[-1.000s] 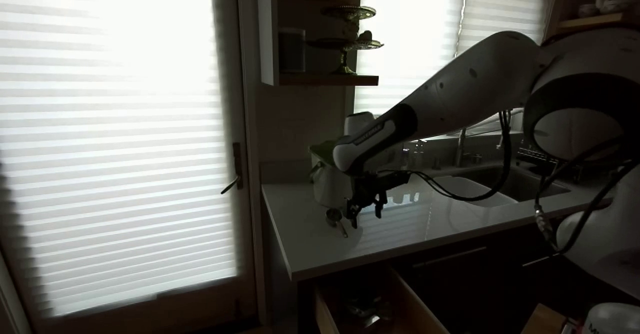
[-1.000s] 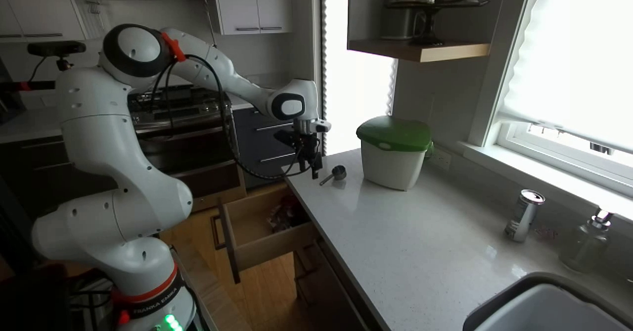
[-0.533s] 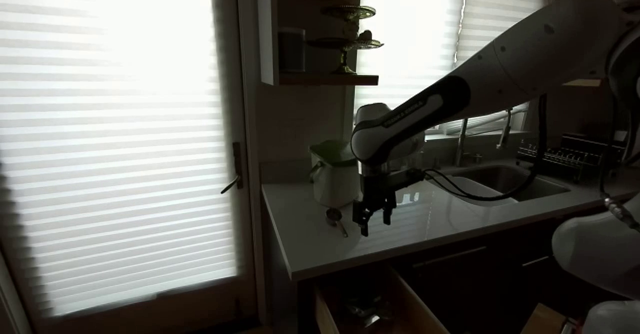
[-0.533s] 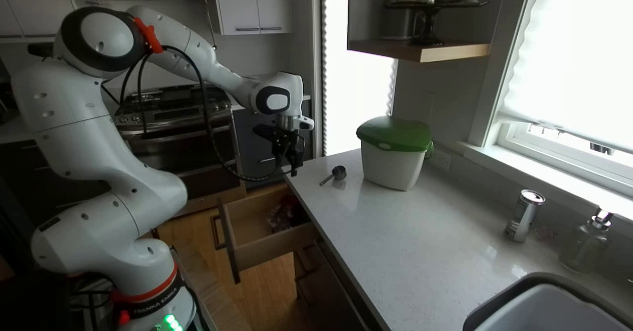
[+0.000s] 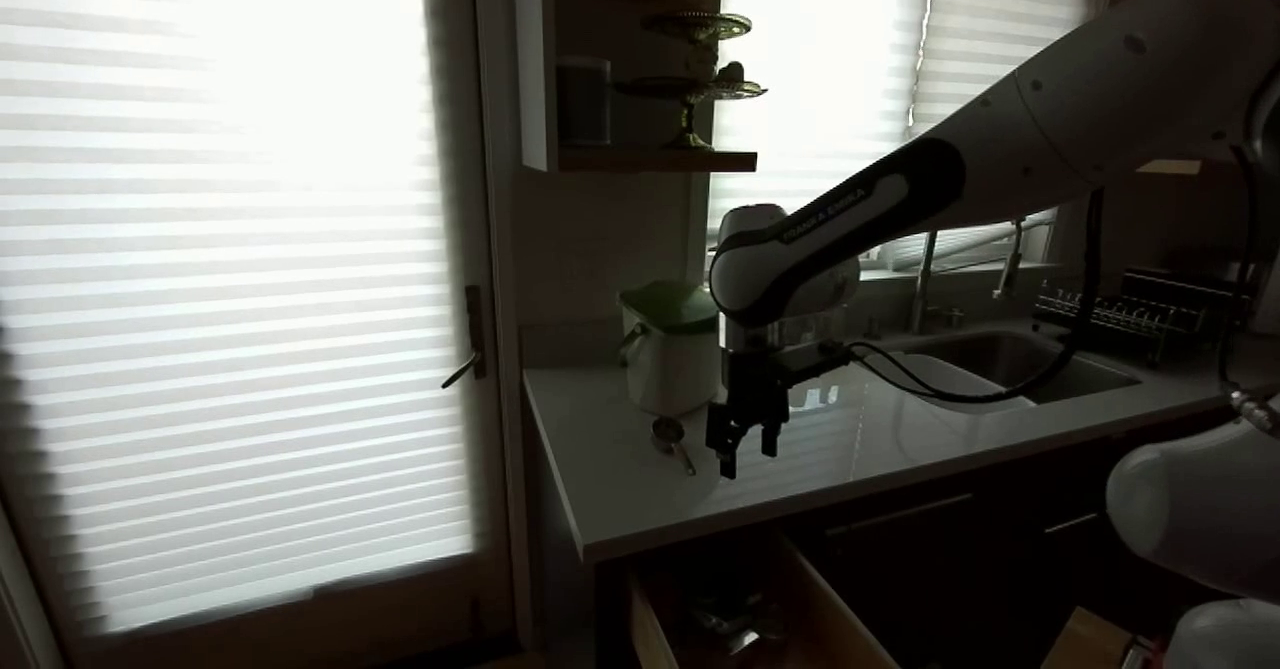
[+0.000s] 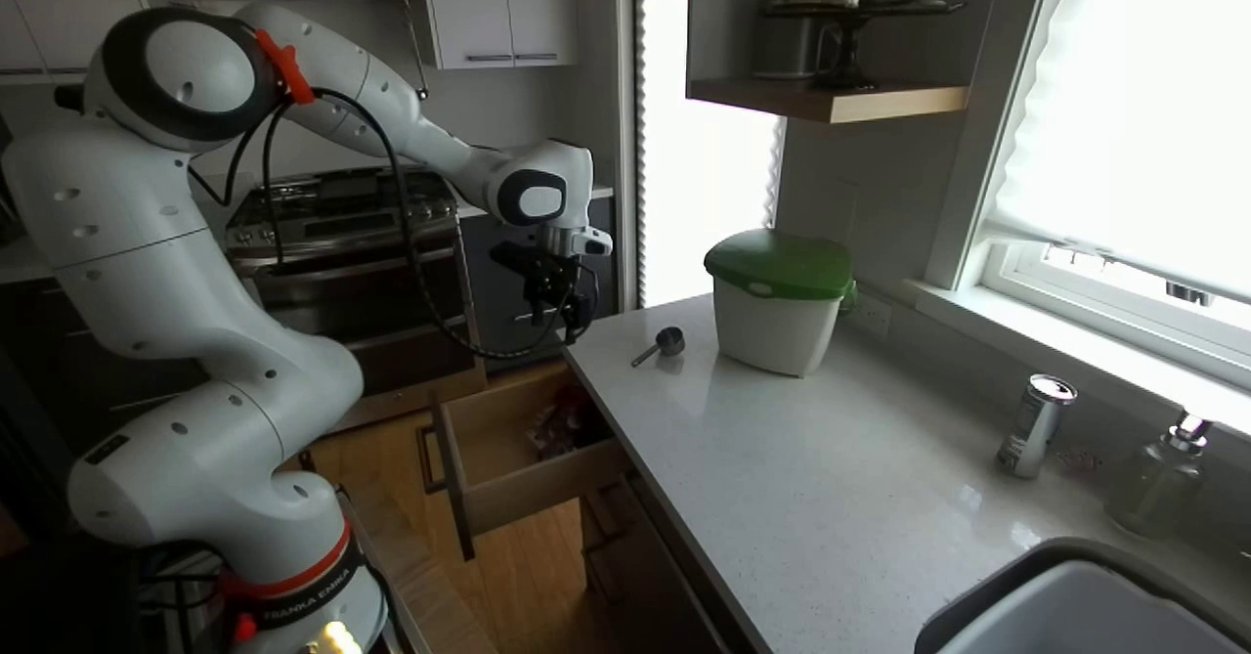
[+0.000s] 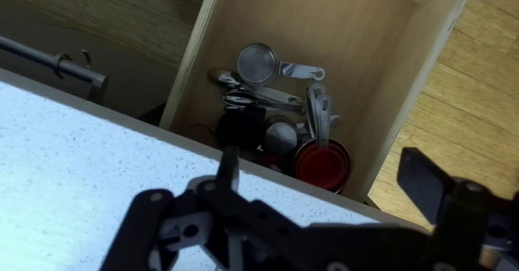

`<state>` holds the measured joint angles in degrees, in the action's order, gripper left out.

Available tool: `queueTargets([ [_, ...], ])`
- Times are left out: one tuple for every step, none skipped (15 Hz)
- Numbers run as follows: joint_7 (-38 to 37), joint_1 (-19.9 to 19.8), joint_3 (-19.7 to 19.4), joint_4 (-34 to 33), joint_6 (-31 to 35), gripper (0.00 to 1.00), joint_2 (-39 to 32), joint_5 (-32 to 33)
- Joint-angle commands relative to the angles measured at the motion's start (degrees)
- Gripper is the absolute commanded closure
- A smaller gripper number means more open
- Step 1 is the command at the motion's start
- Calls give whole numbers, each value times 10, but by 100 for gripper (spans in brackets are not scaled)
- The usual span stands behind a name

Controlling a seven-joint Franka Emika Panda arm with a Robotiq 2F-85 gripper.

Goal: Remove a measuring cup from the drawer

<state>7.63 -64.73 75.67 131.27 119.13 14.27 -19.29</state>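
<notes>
The open drawer (image 6: 533,485) has light wooden walls; it also shows in the wrist view (image 7: 194,48) and dimly in an exterior view (image 5: 835,604). In the wrist view a metal measuring cup (image 7: 257,65) lies in it with its handle pointing right. A nested stack of cups with a red inside (image 7: 322,167) sits nearer the counter. Another small metal measuring cup (image 6: 670,341) rests on the counter and shows in both exterior views (image 5: 668,433). My gripper (image 7: 320,157) is open and empty, above the counter edge by the drawer, in both exterior views (image 5: 748,461) (image 6: 557,329).
The counter (image 6: 811,478) edge overhangs the drawer's back part. A white bin with a green lid (image 6: 777,307) stands behind the counter cup. A can (image 6: 1036,429), a glass bottle (image 6: 1158,483) and a sink tub (image 6: 1075,576) are farther along. A wall shelf (image 6: 831,102) hangs above.
My gripper has moved back from beside the cup on the counter toward the counter edge near the drawer. The cup and drawer have not moved.
</notes>
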Motion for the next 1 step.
queueTargets([
  [-53, 80, -69, 6, 20, 0, -64, 71],
])
